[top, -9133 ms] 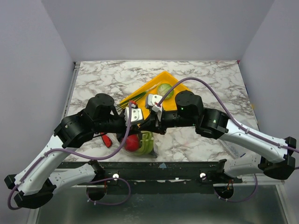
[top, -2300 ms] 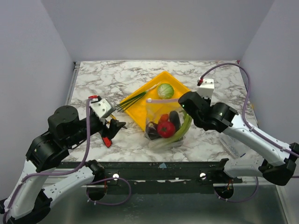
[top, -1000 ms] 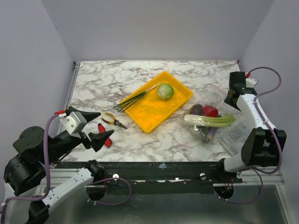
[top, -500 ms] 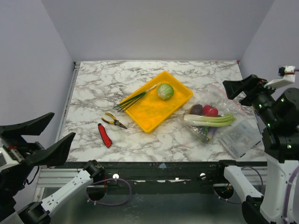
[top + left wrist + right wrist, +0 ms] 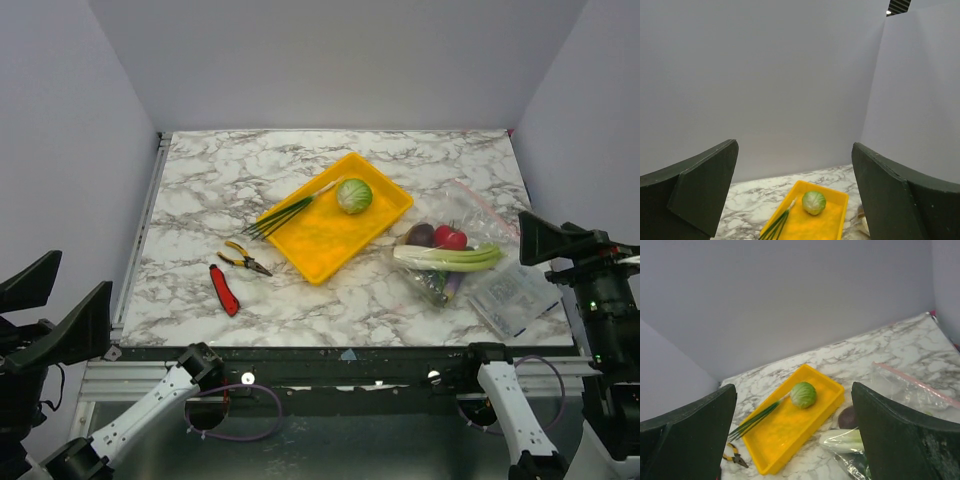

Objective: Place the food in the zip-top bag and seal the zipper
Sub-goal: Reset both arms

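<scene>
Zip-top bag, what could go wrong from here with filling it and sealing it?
1. The cabbage and green onions lie in the yellow tray, so sealing now would leave food out.
2. The zip-top bag lies limp with nothing holding its mouth open. Pushing the cabbage in may slide it or nudge the leek out.
3. The smaller clear packet sits right beside it and could get grabbed instead.

Top view high above the marble table (image 5: 200,180); both wrist views distant, forward-facing; yellow tray (image 5: 330,238) common to all.
</scene>
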Available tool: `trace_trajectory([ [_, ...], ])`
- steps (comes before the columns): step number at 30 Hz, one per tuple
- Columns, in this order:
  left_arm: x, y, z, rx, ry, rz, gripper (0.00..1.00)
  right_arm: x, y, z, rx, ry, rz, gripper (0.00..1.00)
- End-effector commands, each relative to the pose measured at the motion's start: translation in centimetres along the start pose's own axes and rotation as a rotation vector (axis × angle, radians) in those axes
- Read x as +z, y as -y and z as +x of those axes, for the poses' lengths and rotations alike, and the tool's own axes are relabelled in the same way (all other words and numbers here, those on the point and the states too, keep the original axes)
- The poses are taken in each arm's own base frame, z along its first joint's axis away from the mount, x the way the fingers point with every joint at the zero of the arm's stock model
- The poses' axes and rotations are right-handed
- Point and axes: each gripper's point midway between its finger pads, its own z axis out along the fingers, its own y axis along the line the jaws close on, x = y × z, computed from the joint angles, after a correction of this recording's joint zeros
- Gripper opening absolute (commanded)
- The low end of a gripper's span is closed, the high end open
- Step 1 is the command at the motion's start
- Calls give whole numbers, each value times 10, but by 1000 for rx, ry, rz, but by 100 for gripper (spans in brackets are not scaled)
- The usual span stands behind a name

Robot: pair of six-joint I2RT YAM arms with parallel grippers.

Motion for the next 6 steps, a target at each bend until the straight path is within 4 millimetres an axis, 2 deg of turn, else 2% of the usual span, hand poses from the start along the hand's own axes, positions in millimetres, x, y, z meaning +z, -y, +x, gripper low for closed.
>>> trace_trajectory([
  [1, 6, -7, 5, 27, -11, -45, 98, 10, 47, 25, 36, -96, 253, 100],
  [6, 15, -2, 14, 30, -41, -30, 98, 14, 51, 39, 20, -148, 253, 100],
])
